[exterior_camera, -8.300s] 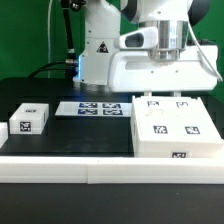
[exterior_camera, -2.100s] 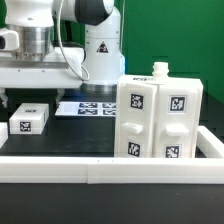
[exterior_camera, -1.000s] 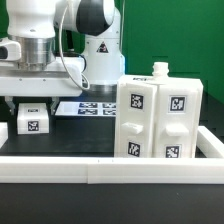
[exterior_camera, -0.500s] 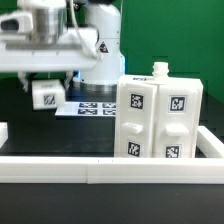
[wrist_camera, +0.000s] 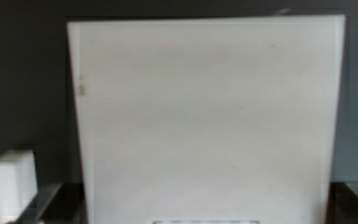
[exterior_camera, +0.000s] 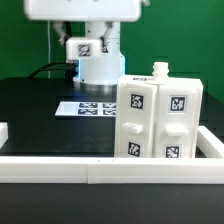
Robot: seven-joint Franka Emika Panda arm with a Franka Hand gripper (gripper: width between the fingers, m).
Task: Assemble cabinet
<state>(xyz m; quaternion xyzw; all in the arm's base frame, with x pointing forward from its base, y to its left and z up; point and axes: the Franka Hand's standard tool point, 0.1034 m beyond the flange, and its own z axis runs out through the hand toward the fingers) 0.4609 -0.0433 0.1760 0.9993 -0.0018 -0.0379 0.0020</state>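
The cabinet stands upright on the black table at the exterior view's right, a white box with two knobbed door panels and marker tags. My gripper is high above the table, left of the cabinet, shut on a small white tagged block. In the wrist view this block's flat white face fills most of the picture between my dark fingers, and my gripper is shut on it. The fingers are visible beside the block in the exterior view.
The marker board lies flat on the table behind and left of the cabinet. A white rail runs along the front and a white rail end shows at the left edge. The robot base stands behind.
My gripper has risen and moved to the exterior view's right with the small block in it. The block left the table at the left about a second ago. The cabinet has not moved.
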